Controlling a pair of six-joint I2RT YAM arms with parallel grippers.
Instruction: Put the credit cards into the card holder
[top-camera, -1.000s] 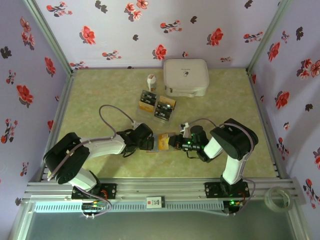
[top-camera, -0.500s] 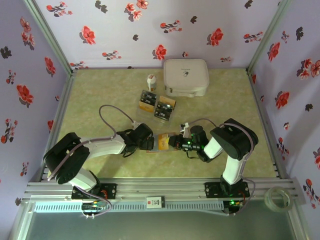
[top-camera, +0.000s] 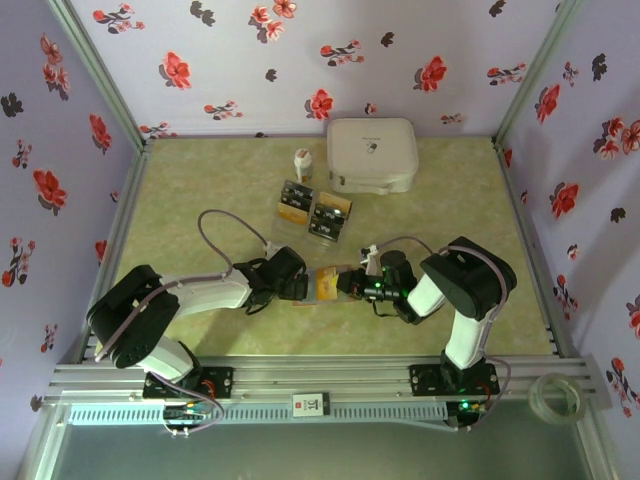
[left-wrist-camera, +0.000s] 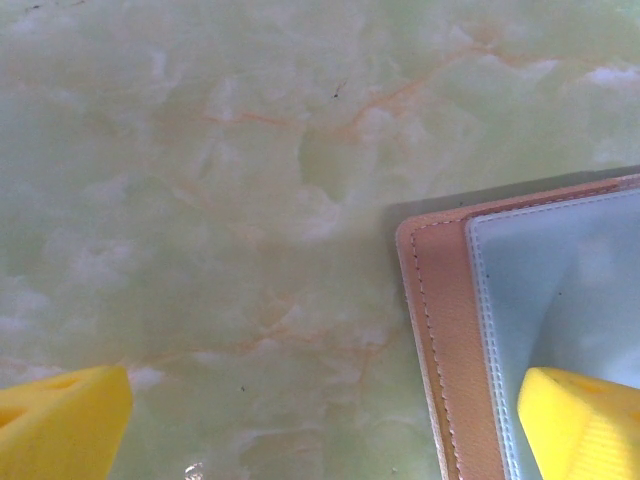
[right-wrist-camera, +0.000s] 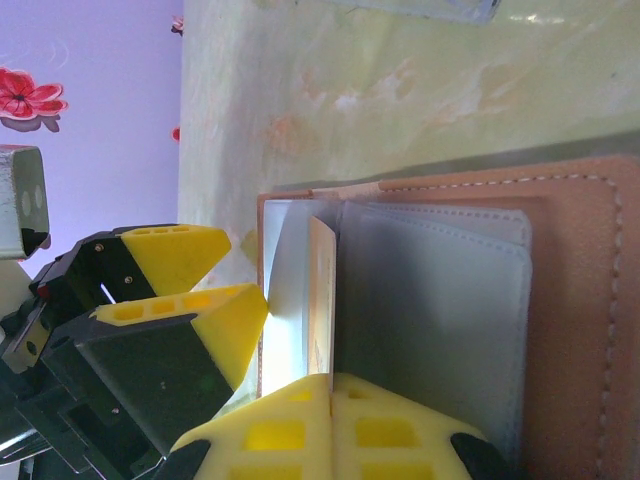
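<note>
1. Comparing the top view with that of a second ago, no shift worth logging is noted: both arms and the card holder (top-camera: 326, 283) are found in the same places, and neither pair of jaws has altered.
2. The left gripper (top-camera: 304, 284) is held with jaws spread wide. One yellow finger (left-wrist-camera: 585, 425) is set on the holder's inner sleeve (left-wrist-camera: 560, 290) and the other is off over bare table (left-wrist-camera: 200, 200), so the holder's stitched corner lies between them.
3. The right gripper (right-wrist-camera: 330, 405) is seen with pads pressed together. A gold-orange card (right-wrist-camera: 321, 290) stands on edge straight ahead of their seam and appears to be pinched there, though the contact itself is hidden.
4. Judgement: the insertion is taken to be paused mid-step. The card is at a sleeve mouth but not yet pushed home.
5. The remaining credit cards (top-camera: 312, 210) are left well beyond both jaws, near a white bottle (top-camera: 302, 163) and a white case (top-camera: 372, 155).
6. Materials:
   - Holder cover: reddish-brown, leather-like, pale stitching, rounded corner.
   - Sleeves: grey-clear thin plastic, glossy, bowed slightly open.
   - Card: thin, flat, stiff-looking.
   - Table: smooth, pale green, marbled.
</note>
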